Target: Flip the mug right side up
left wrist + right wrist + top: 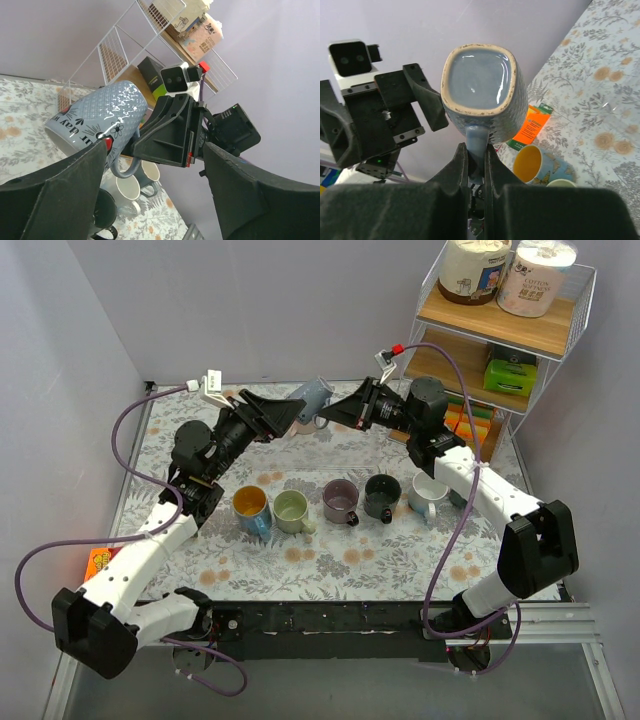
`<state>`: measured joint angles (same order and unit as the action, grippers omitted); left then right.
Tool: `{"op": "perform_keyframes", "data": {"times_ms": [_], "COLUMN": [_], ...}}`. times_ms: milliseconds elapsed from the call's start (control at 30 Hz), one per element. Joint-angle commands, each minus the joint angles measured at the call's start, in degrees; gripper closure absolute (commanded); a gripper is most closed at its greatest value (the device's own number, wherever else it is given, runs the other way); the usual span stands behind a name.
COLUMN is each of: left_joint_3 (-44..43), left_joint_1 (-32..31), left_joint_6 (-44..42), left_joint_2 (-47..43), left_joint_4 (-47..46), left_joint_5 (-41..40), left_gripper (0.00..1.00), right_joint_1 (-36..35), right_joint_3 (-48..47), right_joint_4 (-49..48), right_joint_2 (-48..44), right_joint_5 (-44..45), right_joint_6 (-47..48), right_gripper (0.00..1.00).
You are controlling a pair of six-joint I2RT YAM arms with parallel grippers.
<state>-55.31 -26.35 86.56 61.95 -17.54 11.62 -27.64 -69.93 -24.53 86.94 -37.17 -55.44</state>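
Right gripper [476,155]: clamped on the handle [474,140] of the blue-grey mug [480,85], fingers tight either side. Left gripper [285,418]: spread wide, nothing held, one finger just beside the mug body.

Mug aloft, tilted near sideways, behind and above the row of upright mugs [340,502]. One end face toward the right wrist camera; mouth or base not certain.

Step in hand, by judgement: mid-air reorientation. Advice:
- Keep the handle pinch firm.
- Roll the wrist slowly to mouth-up.
- Close left on the body only if square to it.
- Set down behind the row, clear of it.

Writing: "day" legible on the mug side, preceding letters cut off. Packaging on the wire shelf [490,318], right of the row: print too small to read.
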Motion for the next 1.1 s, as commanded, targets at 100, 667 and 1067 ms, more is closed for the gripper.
{"op": "perform_keyframes", "data": {"times_ms": [100,667,1067], "left_joint_3": [2.0,1.4,0.2], "left_joint_1": [0.4,0.4,0.4], "left_joint_6": [2.1,3.3,5.1], "left_joint_2": [-2.0,-1.2,2.6], "left_joint_4": [-1.3,-4.2,-6.9], "left_joint_5": [-0.3,1.4,3.6], "left_gripper": [0.23,0.27,0.58], "right_joint_1": [0.3,0.3,-1.0], "right_joint_3": [2.1,3.4,7.1], "right_joint_4": [-20.2,-28.9,-31.6], "right_joint_2": [-2.9,-0.5,0.3], "right_joint_5": [-2.2,-2.3,-2.1], "right_joint_6": [-11.2,-18.8,-21.5], "right_gripper": [0.99,0.99,0.99]}}
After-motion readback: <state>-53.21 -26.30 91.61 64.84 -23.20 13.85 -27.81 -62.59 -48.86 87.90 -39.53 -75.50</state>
